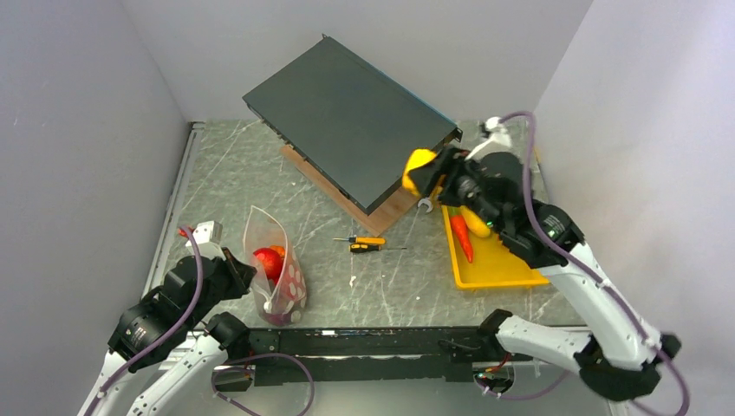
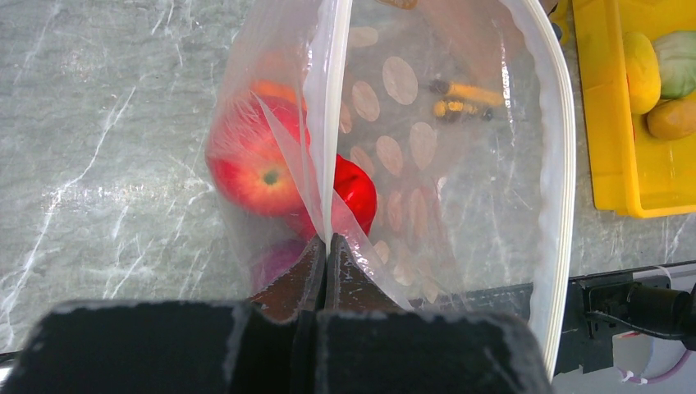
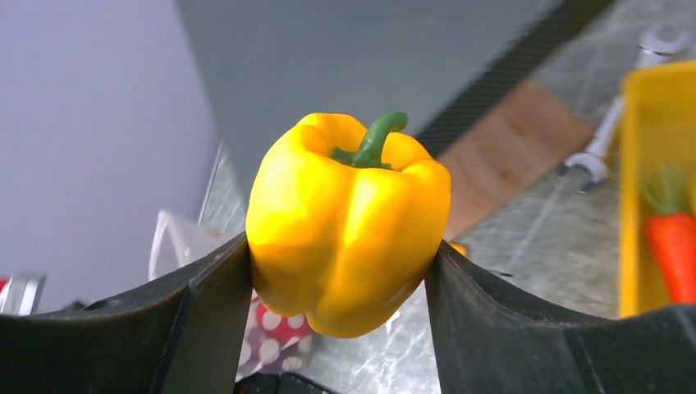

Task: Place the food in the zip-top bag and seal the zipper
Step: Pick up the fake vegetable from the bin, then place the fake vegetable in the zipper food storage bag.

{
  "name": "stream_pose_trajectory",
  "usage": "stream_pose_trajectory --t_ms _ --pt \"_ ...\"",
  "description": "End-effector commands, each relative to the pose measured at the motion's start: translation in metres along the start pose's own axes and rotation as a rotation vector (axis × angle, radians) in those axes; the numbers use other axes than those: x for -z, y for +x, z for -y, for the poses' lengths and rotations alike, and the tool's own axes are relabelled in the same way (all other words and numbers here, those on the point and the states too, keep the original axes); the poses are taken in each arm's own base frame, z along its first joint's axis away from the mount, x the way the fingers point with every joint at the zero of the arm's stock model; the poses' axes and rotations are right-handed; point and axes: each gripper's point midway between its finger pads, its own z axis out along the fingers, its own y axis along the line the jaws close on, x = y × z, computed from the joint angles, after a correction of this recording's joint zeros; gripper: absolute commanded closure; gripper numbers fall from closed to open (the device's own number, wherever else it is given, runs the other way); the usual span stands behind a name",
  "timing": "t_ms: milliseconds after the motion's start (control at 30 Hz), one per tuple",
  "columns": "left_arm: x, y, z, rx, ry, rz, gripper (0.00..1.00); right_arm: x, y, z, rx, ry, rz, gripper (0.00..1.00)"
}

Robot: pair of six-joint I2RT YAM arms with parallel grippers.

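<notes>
Left wrist view: my left gripper point(image 2: 325, 261) is clenched, its two dark fingertips pressed together on the near edge of the zip-top bag point(image 2: 460, 189), just where the whitish zipper point(image 2: 327, 98) strip runs down into the pinch. The mouth of the bag gapes, and the other side of the strip curves out to the right. Inside, just beyond my fingertips, sit a red fruit point(image 2: 250, 168), a second red piece point(image 2: 359, 187) touching it, and a purple piece point(image 2: 275, 258) low against the near wall. Past the bag on the right stands the yellow tray point(image 2: 603, 131), with a yellow piece point(image 2: 642, 72), the green cabbage point(image 2: 678, 61) and a brownish-orange piece point(image 2: 673, 119) bunched together in it.

In the top external view the bag stands upright at the left of the table, directly in front of my left gripper. My right gripper point(image 1: 426, 176) is well apart from it, off the table near the tray's far left corner, beside the dark panel point(image 1: 347, 117). It grasps the yellow pepper point(image 1: 417, 165). The right wrist view shows the pepper seated between my two fingers, each touching one flank, with the green stem uppermost.

A carrot point(image 1: 462, 236) lies in the tray. A screwdriver point(image 1: 368, 243) lies on the table between bag and tray, and a wrench point(image 1: 425, 204) lies just left of the tray.
</notes>
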Motion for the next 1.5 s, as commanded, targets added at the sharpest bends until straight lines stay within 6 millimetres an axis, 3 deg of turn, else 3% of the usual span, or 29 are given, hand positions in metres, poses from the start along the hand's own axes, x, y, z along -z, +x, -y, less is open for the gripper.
stream_pose_trajectory --t_ms 0,133,233,300,400,533,667,800,1100,1300,1367,1467 --pt "-0.001 -0.004 0.004 -0.01 0.015 0.013 1.0 0.018 0.004 -0.081 0.101 -0.111 0.082 1.0" --pt "0.0 -0.005 0.004 -0.003 0.018 0.023 1.0 0.032 0.042 -0.16 0.296 -0.239 0.098 1.0" --pt "0.0 -0.005 0.003 -0.004 0.016 0.023 1.0 0.03 0.093 -0.216 0.441 -0.33 0.056 1.0" --pt "0.0 -0.005 0.003 -0.002 0.015 0.023 1.0 0.024 0.125 -0.238 0.501 -0.35 0.019 1.0" --pt "0.002 -0.005 0.002 0.003 0.014 0.025 1.0 0.006 0.164 -0.254 0.542 -0.338 -0.055 1.0" --pt "0.005 -0.007 0.002 0.014 0.023 0.045 1.0 -0.017 0.209 -0.253 0.618 -0.29 -0.12 1.0" --pt "0.008 -0.009 0.001 0.029 0.037 0.073 1.0 -0.031 0.238 -0.242 0.671 -0.243 -0.158 0.98" --pt "0.011 -0.011 0.0 0.037 0.046 0.091 1.0 -0.04 0.261 -0.237 0.706 -0.235 -0.193 0.8" --pt "0.014 -0.012 0.0 0.041 0.057 0.105 1.0 -0.034 0.281 -0.244 0.704 -0.286 -0.284 0.47" --pt "0.015 -0.013 0.0 0.046 0.063 0.118 1.0 -0.02 0.279 -0.24 0.688 -0.342 -0.323 0.08" --pt "0.015 -0.013 0.0 0.048 0.062 0.121 1.0 -0.017 0.277 -0.238 0.687 -0.356 -0.324 0.02" --pt "0.015 -0.013 0.0 0.047 0.063 0.12 1.0 -0.014 0.271 -0.238 0.683 -0.353 -0.323 0.01"
